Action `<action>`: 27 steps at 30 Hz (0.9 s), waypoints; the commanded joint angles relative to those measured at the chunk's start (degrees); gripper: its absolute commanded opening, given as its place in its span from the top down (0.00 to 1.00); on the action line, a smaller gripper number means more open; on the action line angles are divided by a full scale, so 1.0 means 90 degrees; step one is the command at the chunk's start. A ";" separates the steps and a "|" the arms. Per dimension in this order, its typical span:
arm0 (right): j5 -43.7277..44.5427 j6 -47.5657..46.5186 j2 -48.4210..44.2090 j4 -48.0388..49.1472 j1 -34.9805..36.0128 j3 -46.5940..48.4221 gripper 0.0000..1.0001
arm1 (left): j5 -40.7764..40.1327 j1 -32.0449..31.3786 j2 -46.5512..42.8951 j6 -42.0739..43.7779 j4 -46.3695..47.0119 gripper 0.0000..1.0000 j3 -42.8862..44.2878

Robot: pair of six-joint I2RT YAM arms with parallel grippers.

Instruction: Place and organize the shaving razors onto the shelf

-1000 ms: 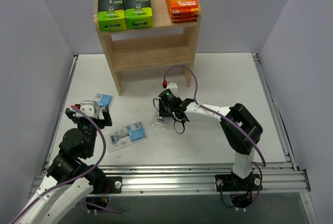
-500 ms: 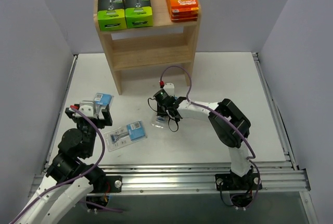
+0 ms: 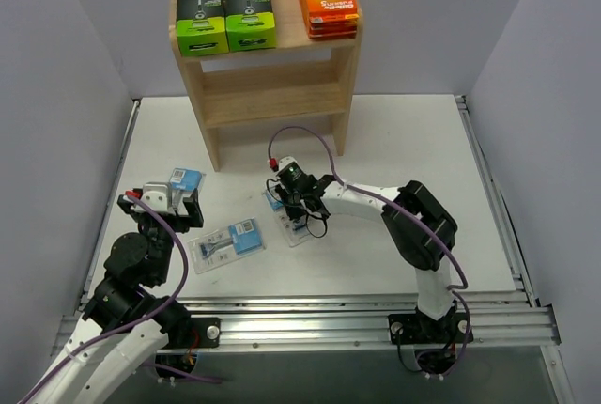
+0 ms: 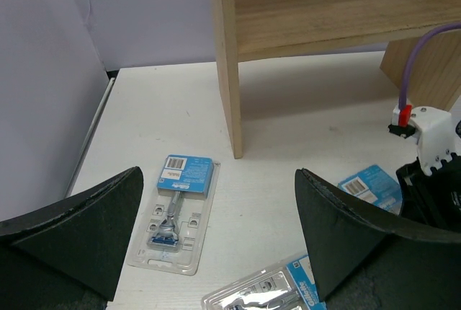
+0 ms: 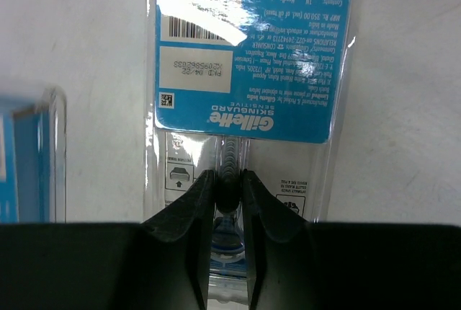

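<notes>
The wooden shelf (image 3: 268, 85) stands at the back, with two black-and-green razor boxes (image 3: 225, 17) and a stack of orange razor boxes (image 3: 328, 0) on its top tier. My right gripper (image 3: 294, 199) is shut on the raised razor bubble of a blue-card blister pack (image 5: 252, 72), low over the table in front of the shelf. My left gripper (image 4: 216, 252) is open and empty above the table. A second blister pack (image 4: 176, 209) lies just beyond it, and a third (image 3: 227, 242) lies to its right, also in the left wrist view (image 4: 266, 292).
The shelf's middle and bottom tiers (image 3: 272, 103) hold nothing. Its left leg (image 4: 229, 72) stands close behind the second pack. Grey walls enclose the table on three sides. A purple cable (image 3: 310, 136) loops above my right wrist. The edge of another pack (image 5: 25, 158) shows left of the held one.
My right gripper has shifted left and turned, and the blister pack in it has moved left with it. The left arm and the other two packs have not moved.
</notes>
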 commanded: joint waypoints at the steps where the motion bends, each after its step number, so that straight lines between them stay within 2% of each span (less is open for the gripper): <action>1: -0.1170 -0.1600 -0.1047 -0.0683 0.0263 -0.0420 1.00 | 0.0113 -0.0018 -0.0048 -0.0055 0.0140 0.05 0.0095; 4: -0.1591 -0.2451 -0.1808 -0.0605 0.0419 -0.0753 0.98 | 0.0103 -0.0018 -0.0039 -0.0055 0.0131 0.05 0.0105; 8: -0.1981 -0.2999 -0.2563 -0.0419 0.0342 -0.1144 0.98 | 0.0083 -0.0028 -0.0029 -0.0055 0.0131 0.05 0.0095; 15: -0.2801 -0.4708 -0.2740 -0.1521 0.0264 -0.0950 0.98 | 0.0093 -0.0028 -0.0029 -0.0055 0.0131 0.05 0.0095; 18: -0.3163 -0.5294 -0.2701 -0.2107 0.0069 -0.0784 0.93 | 0.0093 -0.0028 -0.0029 -0.0055 0.0121 0.05 0.0095; 19: -0.3328 -0.5364 -0.2624 -0.2273 0.0010 -0.0716 0.75 | 0.0093 -0.0028 -0.0029 -0.0065 0.0121 0.05 0.0095; 21: -0.2990 -0.4948 -0.2555 -0.2343 -0.0098 -0.0628 0.57 | 0.0103 -0.0028 -0.0029 -0.0055 0.0121 0.05 0.0095; 24: -0.2404 -0.4507 -0.2583 -0.2071 -0.0146 -0.0734 0.10 | 0.0113 -0.0028 -0.0029 -0.0055 0.0111 0.05 0.0105; 25: -0.2296 -0.4206 -0.2729 -0.1780 -0.0156 -0.0918 0.01 | 0.0122 -0.0028 -0.0038 -0.0055 0.0111 0.05 0.0105; 27: -0.2004 -0.3892 -0.2934 -0.1379 -0.0166 -0.1163 0.00 | 0.0132 -0.0037 -0.0019 -0.0055 0.0111 0.05 0.0105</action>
